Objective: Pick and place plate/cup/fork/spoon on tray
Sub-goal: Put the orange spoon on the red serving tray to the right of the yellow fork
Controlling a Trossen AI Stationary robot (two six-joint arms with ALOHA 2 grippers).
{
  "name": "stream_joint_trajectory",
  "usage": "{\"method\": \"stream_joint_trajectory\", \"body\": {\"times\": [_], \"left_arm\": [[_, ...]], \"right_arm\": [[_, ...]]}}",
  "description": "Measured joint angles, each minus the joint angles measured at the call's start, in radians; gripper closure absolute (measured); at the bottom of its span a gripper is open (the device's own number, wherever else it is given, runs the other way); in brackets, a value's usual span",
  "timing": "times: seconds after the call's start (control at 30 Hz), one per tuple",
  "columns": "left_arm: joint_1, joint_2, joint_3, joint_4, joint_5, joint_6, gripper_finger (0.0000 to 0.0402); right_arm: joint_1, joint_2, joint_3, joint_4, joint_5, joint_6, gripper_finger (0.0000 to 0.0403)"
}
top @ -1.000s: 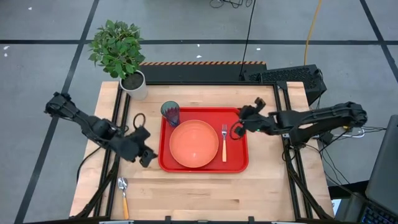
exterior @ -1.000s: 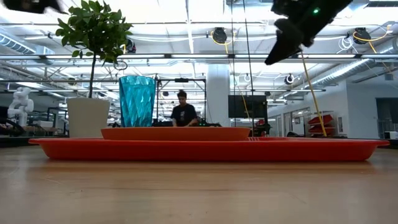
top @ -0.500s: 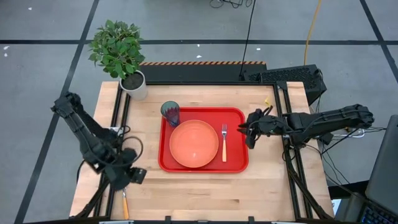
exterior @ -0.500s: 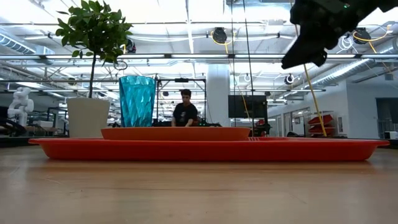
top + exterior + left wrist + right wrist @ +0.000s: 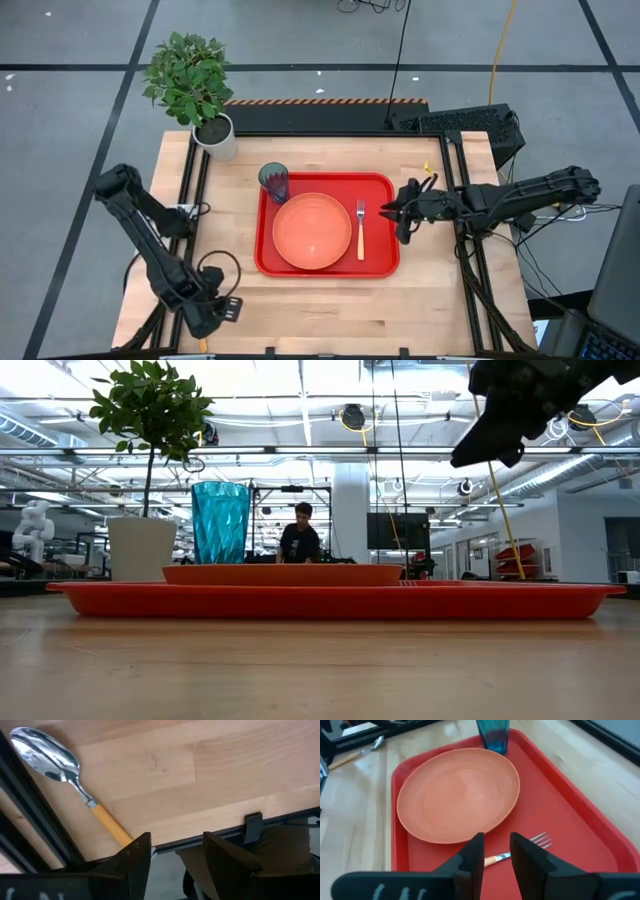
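The red tray (image 5: 385, 262) lies at the table's middle. On it are the salmon plate (image 5: 311, 231), the teal cup (image 5: 275, 181) upright at its far left corner, and the fork (image 5: 360, 228) flat beside the plate. The spoon (image 5: 75, 785) lies flat on the wood at the near left corner. My left gripper (image 5: 215, 312) is open over the spoon's handle end (image 5: 117, 832), and one finger hides the tip. My right gripper (image 5: 402, 215) is open and empty, raised over the tray's right rim, with the fork below it (image 5: 520, 849).
A potted plant in a white pot (image 5: 215, 135) stands at the far left corner. Black frame rails run along the table's left (image 5: 190, 200) and right (image 5: 460, 200) sides. Bare wood lies in front of the tray (image 5: 330, 310). A person (image 5: 298, 540) stands far behind the table.
My left gripper has swung from beside the tray's left side toward the table's near edge and now stands over the spoon at the near left corner. My right gripper has moved slightly toward the table's near edge.
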Motion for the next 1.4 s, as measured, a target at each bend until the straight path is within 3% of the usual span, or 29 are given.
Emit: {"method": "stream_joint_trajectory", "body": {"times": [0.13, 0.33, 0.5, 0.73, 0.97, 1.4], "left_arm": [[-0.022, 0.03, 0.0, 0.013, 0.004, -0.019, 0.022], [-0.06, 0.114, 0.0, -0.024, 0.16, -0.037, 0.022], [-0.079, 0.15, 0.0, -0.029, 0.163, -0.048, 0.022], [-0.078, 0.207, 0.0, -0.026, 0.206, -0.044, 0.022], [-0.073, 0.269, 0.001, -0.071, 0.364, -0.044, 0.022], [-0.039, 0.364, 0.0, -0.103, 0.447, 0.013, 0.022]], "right_arm": [[0.0, -0.019, 0.0, -0.002, 0.0, -0.011, 0.0316], [0.0, -0.057, 0.0, 0.003, 0.006, -0.03, 0.0316], [0.0, -0.063, 0.0, 0.003, 0.019, -0.032, 0.0316], [0.0, -0.063, 0.0, 0.055, 0.029, -0.058, 0.0316], [0.0, -0.063, 0.0, 0.109, 0.028, -0.078, 0.0316], [0.0, -0.063, 0.0, 0.102, 0.029, -0.084, 0.0316]]}}
